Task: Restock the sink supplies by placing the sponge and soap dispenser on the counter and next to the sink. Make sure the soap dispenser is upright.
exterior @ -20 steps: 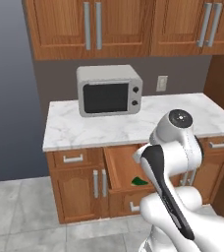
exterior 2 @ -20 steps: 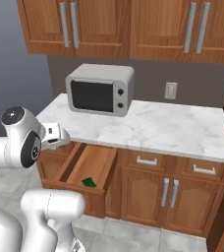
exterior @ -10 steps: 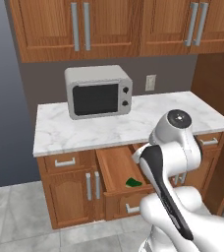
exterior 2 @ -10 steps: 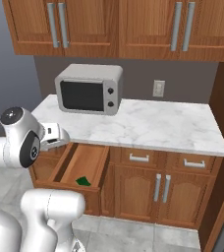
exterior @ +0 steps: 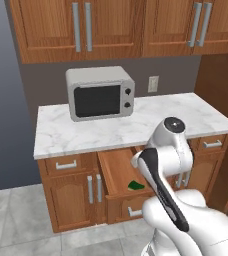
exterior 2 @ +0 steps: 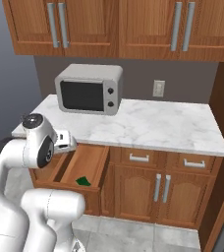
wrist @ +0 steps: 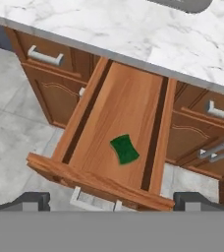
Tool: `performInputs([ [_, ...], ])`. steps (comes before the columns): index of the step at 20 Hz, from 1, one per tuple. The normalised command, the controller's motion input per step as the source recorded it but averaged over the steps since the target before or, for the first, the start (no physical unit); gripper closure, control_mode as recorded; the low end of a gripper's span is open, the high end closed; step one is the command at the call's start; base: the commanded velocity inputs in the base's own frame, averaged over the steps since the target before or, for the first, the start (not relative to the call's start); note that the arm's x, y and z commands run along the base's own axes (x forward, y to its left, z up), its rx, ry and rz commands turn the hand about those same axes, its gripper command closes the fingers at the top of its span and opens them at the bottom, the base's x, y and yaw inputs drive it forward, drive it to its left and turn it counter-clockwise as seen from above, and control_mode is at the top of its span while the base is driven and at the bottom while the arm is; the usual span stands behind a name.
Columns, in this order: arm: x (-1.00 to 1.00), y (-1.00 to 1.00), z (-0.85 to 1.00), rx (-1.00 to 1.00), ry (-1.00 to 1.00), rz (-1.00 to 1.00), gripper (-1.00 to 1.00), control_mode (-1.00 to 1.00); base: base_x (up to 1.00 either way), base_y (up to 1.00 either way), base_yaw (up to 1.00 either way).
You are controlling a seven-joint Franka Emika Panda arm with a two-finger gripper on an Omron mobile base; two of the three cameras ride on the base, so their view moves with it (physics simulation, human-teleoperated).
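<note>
While your arm hangs over the pulled-out drawer (wrist: 121, 142), the gripper (wrist: 112, 199) stands with its jaws spread wide and nothing between them — its two dark fingertips (wrist: 28, 201) sit far apart at the bottom of the hand view. You find the sponge (wrist: 125, 149) lying flat on the drawer's wooden floor, green side up, toward the front panel and slightly to the 3 o'clock side of the middle, apart from both side walls. From the left base view you see the same sponge (exterior: 135, 185) as a green patch at the 5 o'clock corner of the open drawer (exterior: 115, 172), just left of the arm; from the right base view it (exterior 2: 83, 181) lies near the drawer front. Above the drawer, the counter (exterior: 136, 127) runs white and veined, with a grey microwave (exterior: 99, 93) standing on it at 10 o'clock from the arm's shoulder. A wall outlet (exterior 2: 158, 88) sits at 3 o'clock of the microwave — below closed wooden cabinets (exterior 2: 119, 24).
</note>
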Motion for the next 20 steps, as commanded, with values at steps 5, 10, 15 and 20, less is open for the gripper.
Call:
performInputs([
  [5, 0.64, 0.0, -0.74, 0.08, 0.17, 0.0, -1.0, -1.0, 0.0, 0.0, 0.0],
  [10, 0.5, 0.0, -0.46, 0.01, 0.1, 0.0, -1.0, -1.0, 0.0, 0.0, 0.0],
  [15, 0.38, 0.0, -0.52, 0.0, 0.11, 0.0, -1.0, -1.0, 0.0, 0.0, 0.0],
  [20, 0.29, 0.0, -0.79, 0.0, 0.1, 0.0, -1.0, -1.0, 0.0, 0.0, 0.0],
])
